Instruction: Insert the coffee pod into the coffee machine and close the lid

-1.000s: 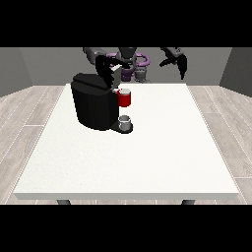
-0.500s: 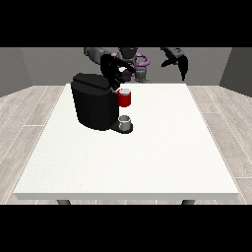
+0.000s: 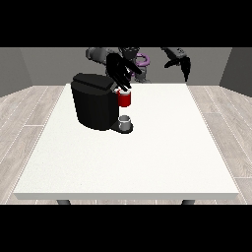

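Front view: a black coffee machine [image 3: 96, 101] on the white table [image 3: 162, 147], with one robot hand above its brewing head.

The coffee machine stands at the far part of the table, toward the view's left. A red section [image 3: 125, 99] projects from its front, and a small grey cup [image 3: 125, 121] sits on the drip base directly below. The hand at the view's left [image 3: 119, 70] is over the red section, its fingers spread apart and pointing downward, the tips just above or touching the top; whether they pinch anything cannot be told. The coffee pod cannot be made out separately from the red section. The hand at the view's right [image 3: 179, 64] hangs in the air well apart from the machine, fingers relaxed and drooping, holding nothing.
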